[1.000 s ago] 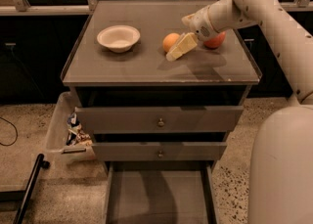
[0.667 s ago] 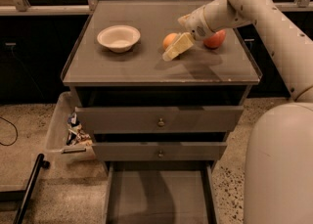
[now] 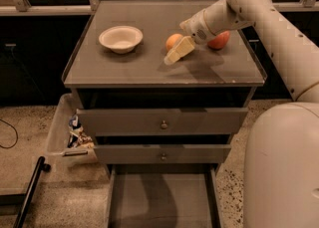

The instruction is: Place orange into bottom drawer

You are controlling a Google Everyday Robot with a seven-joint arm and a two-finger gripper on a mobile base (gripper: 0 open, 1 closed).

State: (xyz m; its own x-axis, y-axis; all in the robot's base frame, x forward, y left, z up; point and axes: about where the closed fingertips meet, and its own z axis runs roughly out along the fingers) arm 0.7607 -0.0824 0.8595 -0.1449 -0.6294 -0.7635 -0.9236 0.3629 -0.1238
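Observation:
The orange (image 3: 173,41) sits on the grey cabinet top (image 3: 124,67), right of the middle. My gripper (image 3: 178,51) reaches in from the right, and its pale fingers (image 3: 180,51) lie just in front of and against the orange, covering its lower right side. The red-orange apple (image 3: 219,40) lies behind my wrist to the right. The bottom drawer (image 3: 162,202) is pulled out at the foot of the cabinet, a shallow grey tray with nothing in it.
A white bowl (image 3: 120,38) stands on the cabinet top at the left. Two drawers with brass knobs (image 3: 163,124) sit slightly open above the bottom one. A side bin (image 3: 57,127) with packets hangs at the cabinet's left. My white base (image 3: 284,172) fills the lower right.
My gripper has moved left and down along the cabinet top toward the orange. The orange and apple have not moved.

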